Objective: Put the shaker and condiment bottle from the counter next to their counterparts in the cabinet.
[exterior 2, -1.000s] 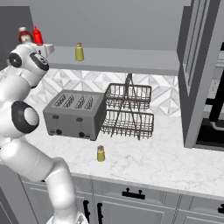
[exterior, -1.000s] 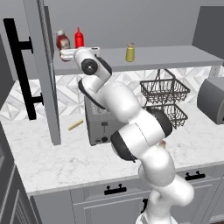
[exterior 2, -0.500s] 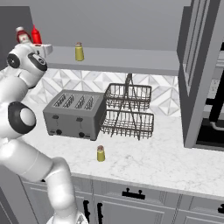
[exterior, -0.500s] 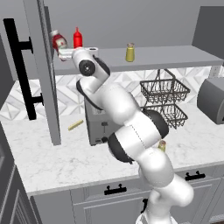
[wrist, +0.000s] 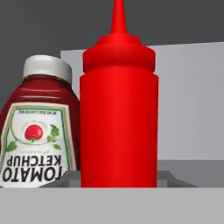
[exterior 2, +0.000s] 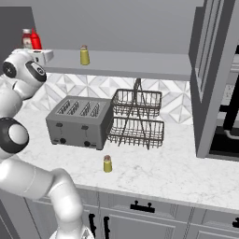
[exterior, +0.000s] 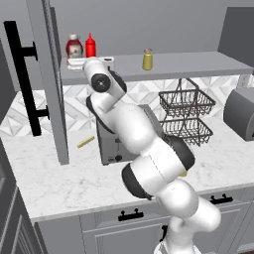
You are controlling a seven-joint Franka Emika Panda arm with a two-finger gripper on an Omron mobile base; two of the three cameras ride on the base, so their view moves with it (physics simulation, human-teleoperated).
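In the left base view, the arm reaches up to the left end of the cabinet shelf (exterior: 188, 63), just right of the open cabinet door (exterior: 49, 79). The fingers (exterior: 82, 60) sit at the shelf's front edge, right below the condiment bottle (exterior: 90, 45). The bottle stands upright on the shelf, just right of the ketchup bottle (exterior: 74, 47). Whether the fingers grip the bottle or stand clear of it cannot be told from here. Further right on the shelf, well apart, stands the yellow shaker (exterior: 147, 59). A sliver of the shaker (exterior: 183, 173) shows on the counter (exterior: 64, 183), behind the arm.

In the right base view, the fingers (exterior 2: 39, 55) are at the far left end of the shelf, under the condiment bottle (exterior 2: 36, 39) and the ketchup bottle (exterior 2: 27, 38). The yellow shaker (exterior 2: 84, 55) stands to their right. The shaker (exterior 2: 108, 164) stands upright on the counter (exterior 2: 163, 172), near its front edge, in front of the toaster (exterior 2: 79, 121) and the wire basket rack (exterior 2: 137, 116).

In the hand view, the condiment bottle (wrist: 118, 113) stands very close and upright. The ketchup bottle (wrist: 37, 131) is just beside it on the left. The fingertips cannot be made out clearly, so how far they are open stays unclear.
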